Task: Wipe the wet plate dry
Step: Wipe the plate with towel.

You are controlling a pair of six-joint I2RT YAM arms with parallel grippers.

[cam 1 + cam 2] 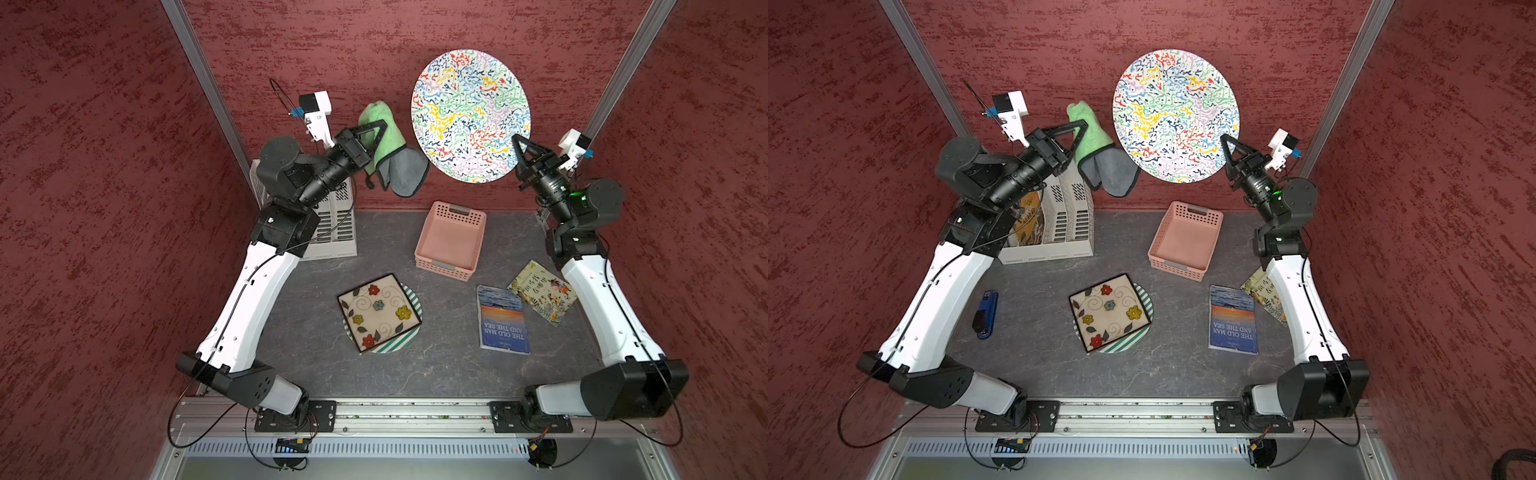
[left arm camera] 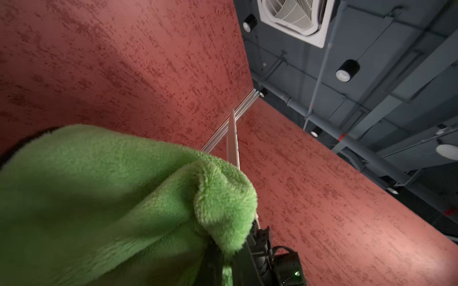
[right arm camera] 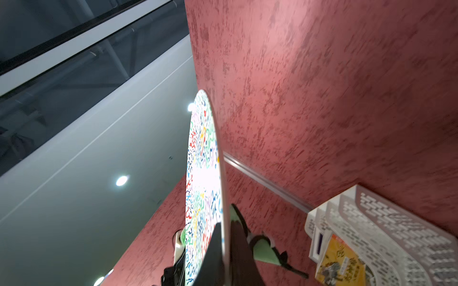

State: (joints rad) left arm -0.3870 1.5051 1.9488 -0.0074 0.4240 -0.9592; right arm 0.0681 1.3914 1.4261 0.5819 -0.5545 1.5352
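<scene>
A round plate [image 1: 469, 116] [image 1: 1175, 116] covered in coloured squiggles is held up in the air in front of the back wall, its face toward the top cameras. My right gripper [image 1: 518, 140] [image 1: 1225, 139] is shut on the plate's lower right rim. The right wrist view shows the plate [image 3: 202, 173] edge-on, clamped by that gripper [image 3: 224, 229]. Left of the plate, my left gripper [image 1: 380, 124] [image 1: 1082, 124] is shut on a green and grey cloth [image 1: 376, 110] [image 1: 1096, 139] that hangs down. The cloth [image 2: 111, 198] fills much of the left wrist view and hides most of the gripper [image 2: 229, 255].
On the table below are a pink basket [image 1: 457, 212], a square floral plate [image 1: 376, 311] on a striped round one, two books [image 1: 503, 320] [image 1: 544, 297], a white file rack [image 1: 336, 226] at the back left and a blue stapler [image 1: 986, 313].
</scene>
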